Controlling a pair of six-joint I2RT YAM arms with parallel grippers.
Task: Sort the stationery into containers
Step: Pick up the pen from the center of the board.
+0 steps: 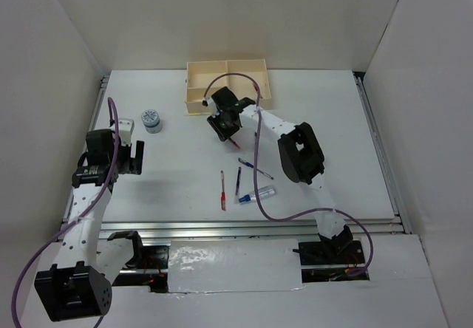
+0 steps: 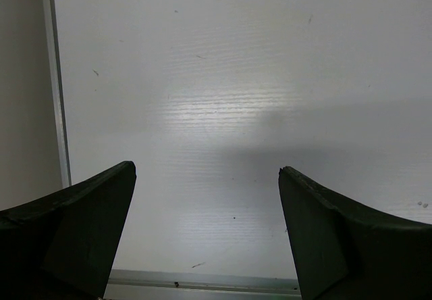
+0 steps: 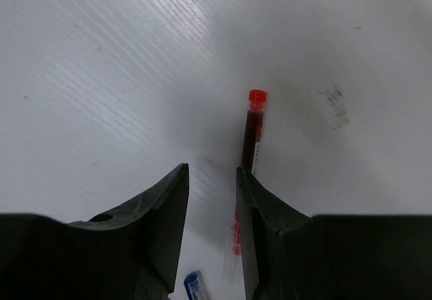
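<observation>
The cream-yellow box (image 1: 225, 68) with its containers stands at the far middle of the table. My right gripper (image 1: 224, 131) (image 3: 212, 168) hovers just in front of it, jaws a little apart with nothing clamped. A red pen (image 3: 254, 128) (image 1: 234, 144) lies on the table, passing under the right finger. Nearer the arms lie another red pen (image 1: 222, 190), two blue pens (image 1: 255, 168) (image 1: 238, 182) and a clear tube with a blue end (image 1: 259, 193). A round blue-and-white cylinder (image 1: 151, 120) stands at the left. My left gripper (image 1: 137, 156) (image 2: 207, 167) is open over bare table.
White walls close in the table on the left, right and back. A metal rail (image 2: 57, 84) runs along the table's left edge beside my left gripper. A blue pen end (image 3: 194, 286) shows at the bottom of the right wrist view.
</observation>
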